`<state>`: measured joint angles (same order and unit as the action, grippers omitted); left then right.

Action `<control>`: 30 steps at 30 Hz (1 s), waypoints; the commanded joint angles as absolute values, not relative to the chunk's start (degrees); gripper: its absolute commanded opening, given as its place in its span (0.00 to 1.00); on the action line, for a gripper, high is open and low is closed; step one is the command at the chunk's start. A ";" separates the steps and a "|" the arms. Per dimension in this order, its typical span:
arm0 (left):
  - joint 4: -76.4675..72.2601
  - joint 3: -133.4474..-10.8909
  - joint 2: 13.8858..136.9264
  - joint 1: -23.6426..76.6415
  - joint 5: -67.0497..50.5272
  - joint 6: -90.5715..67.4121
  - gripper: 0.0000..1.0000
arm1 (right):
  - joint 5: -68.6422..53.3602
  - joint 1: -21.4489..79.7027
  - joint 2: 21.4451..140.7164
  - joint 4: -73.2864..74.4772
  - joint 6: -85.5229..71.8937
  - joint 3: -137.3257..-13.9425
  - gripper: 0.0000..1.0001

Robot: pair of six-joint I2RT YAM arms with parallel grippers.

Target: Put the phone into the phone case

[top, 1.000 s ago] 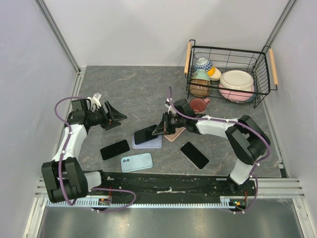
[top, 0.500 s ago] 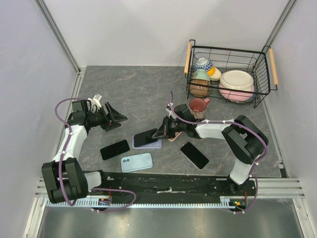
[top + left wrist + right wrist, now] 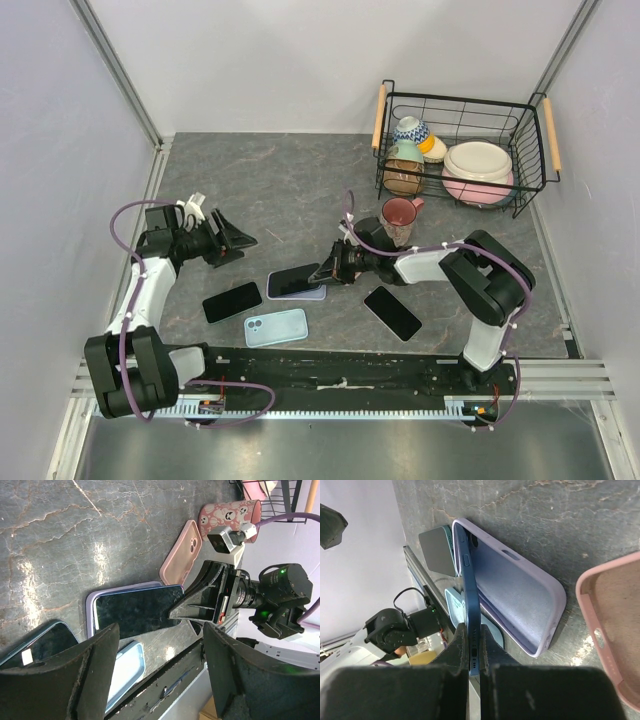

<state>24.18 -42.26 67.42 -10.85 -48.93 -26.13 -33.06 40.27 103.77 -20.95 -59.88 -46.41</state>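
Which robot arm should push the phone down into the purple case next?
The left one. The right gripper is shut on the phone, which is tilted with one end in the lavender case. The left gripper is open, empty and off to the side.

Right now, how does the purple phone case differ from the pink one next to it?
The purple case has a phone tilted into it, one end held by the right gripper; the pink case lies empty. The pink case sits close to the mug; the purple case sits farther from it. Both lie open side up on the table.
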 commanded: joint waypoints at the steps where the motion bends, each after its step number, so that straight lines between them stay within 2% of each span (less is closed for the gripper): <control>1: 23.64 -41.75 64.69 -10.90 -48.08 -25.22 0.74 | -29.88 40.87 106.61 -20.91 -62.57 -43.16 0.00; 11: 23.29 -39.55 64.07 -7.48 -42.19 -28.56 0.71 | -26.19 40.78 109.77 -24.52 -64.16 -39.55 0.00; 17: 23.64 -40.51 67.93 -0.62 -36.22 -29.97 0.69 | -24.96 40.87 110.30 -24.17 -63.46 -39.29 0.00; 21: 24.43 -42.88 71.80 7.80 -30.95 -31.11 0.69 | -24.44 40.87 110.74 -24.17 -63.11 -38.94 0.00; 30: 24.52 -45.35 77.17 14.24 -26.90 -31.11 0.66 | -22.77 40.87 113.90 -23.73 -61.09 -37.88 0.00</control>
<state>24.47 -42.52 76.16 12.88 -29.87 -29.80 -32.95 40.01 108.64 -34.30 -64.55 -40.38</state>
